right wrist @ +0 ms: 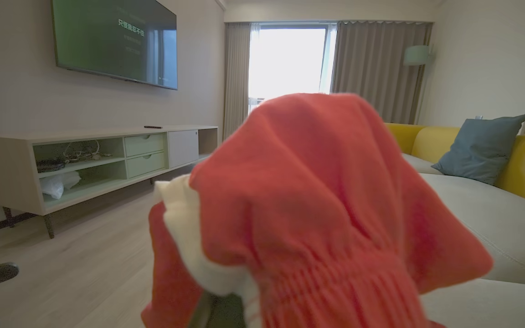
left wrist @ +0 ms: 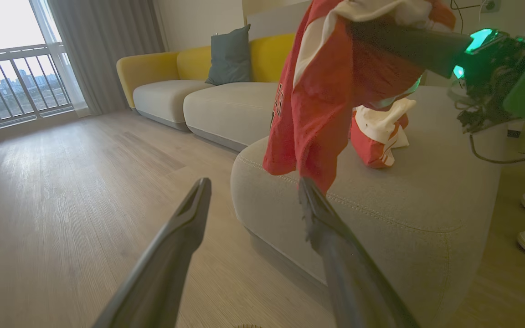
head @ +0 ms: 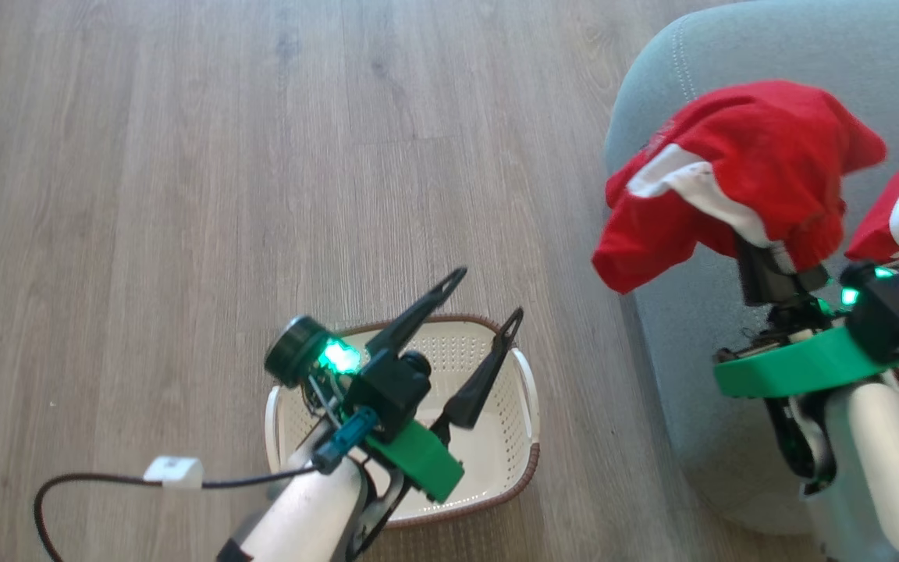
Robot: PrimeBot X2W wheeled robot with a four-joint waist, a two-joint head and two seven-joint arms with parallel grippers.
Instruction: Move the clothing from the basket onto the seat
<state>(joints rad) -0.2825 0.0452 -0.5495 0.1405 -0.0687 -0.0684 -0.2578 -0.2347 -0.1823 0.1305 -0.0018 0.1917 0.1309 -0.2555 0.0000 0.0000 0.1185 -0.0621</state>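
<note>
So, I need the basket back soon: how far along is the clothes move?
Done: one red garment lies on the seat; the basket shows bare floor, though the left arm hides part. In hand: the right gripper holds a second garment above the seat's edge. Left: lowering and releasing it there. The left gripper hangs open over the basket.

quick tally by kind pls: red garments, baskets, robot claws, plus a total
soft red fabric garments with white trim: 2, one on the right claw, one lying on the grey-green sofa seat
cream perforated plastic basket: 1
claws: 2, counting the left claw
total: 5
</note>
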